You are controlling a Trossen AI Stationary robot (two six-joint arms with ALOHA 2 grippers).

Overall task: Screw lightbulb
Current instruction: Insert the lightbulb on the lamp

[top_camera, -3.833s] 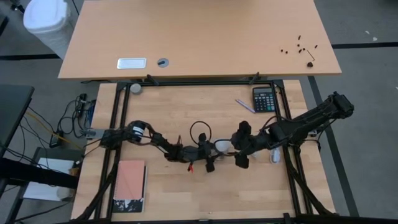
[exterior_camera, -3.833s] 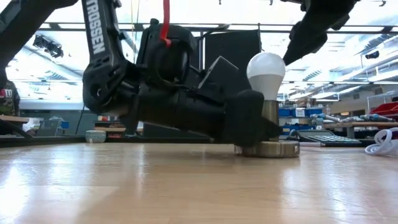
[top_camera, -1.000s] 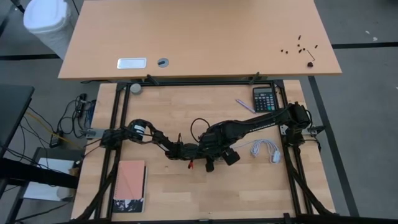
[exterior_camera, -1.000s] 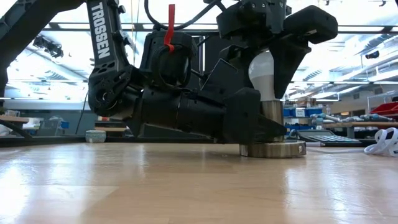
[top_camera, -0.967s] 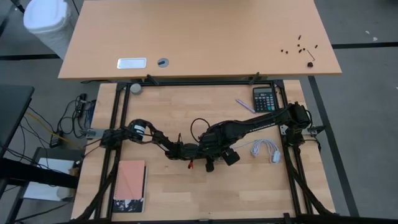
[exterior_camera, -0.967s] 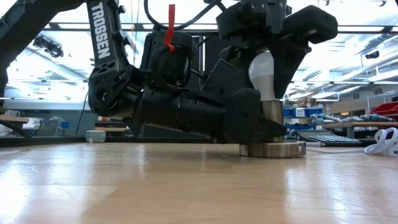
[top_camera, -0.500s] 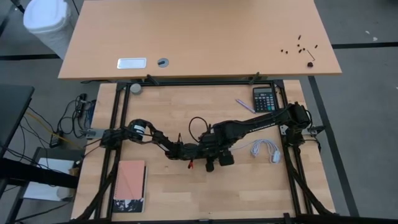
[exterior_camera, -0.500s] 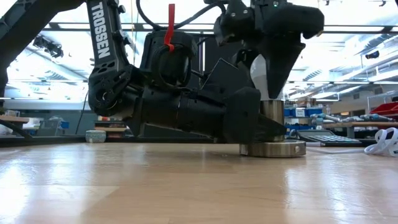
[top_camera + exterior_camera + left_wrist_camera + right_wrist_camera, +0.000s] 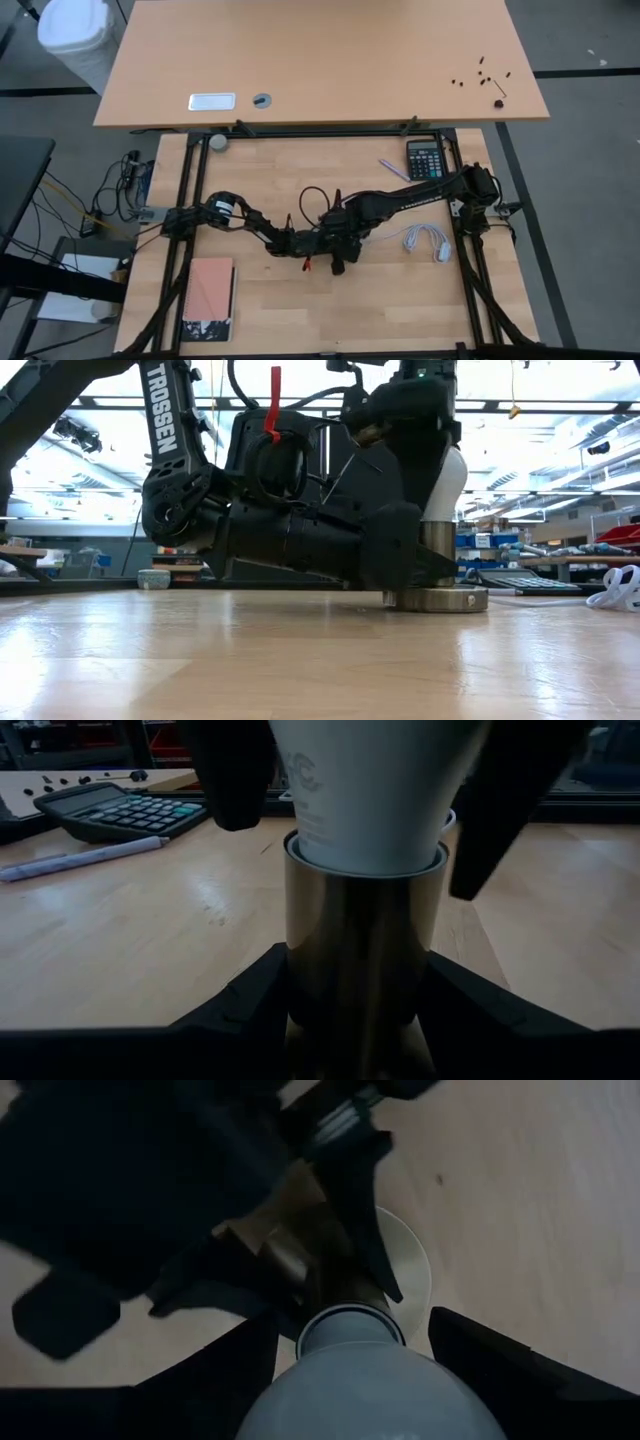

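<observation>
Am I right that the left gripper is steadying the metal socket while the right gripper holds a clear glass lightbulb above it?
Not quite: the lightbulb is opaque white, as the left wrist view shows. The left gripper does steady the metal socket, but the right gripper is open around the bulb, not holding it yet.

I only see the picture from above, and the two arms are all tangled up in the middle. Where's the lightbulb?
Observer: It's hidden under the arms. The low view shows the lightbulb standing upright in a metal socket on the table.
Operator: Who's holding the socket?
Observer: The left claw. Its wrist view shows one finger on each side of the socket's tube.
Operator: And who's got the bulb?
Observer: Neither claw yet. The right one reaches down from above, with the white globe between its open fingers.
</observation>
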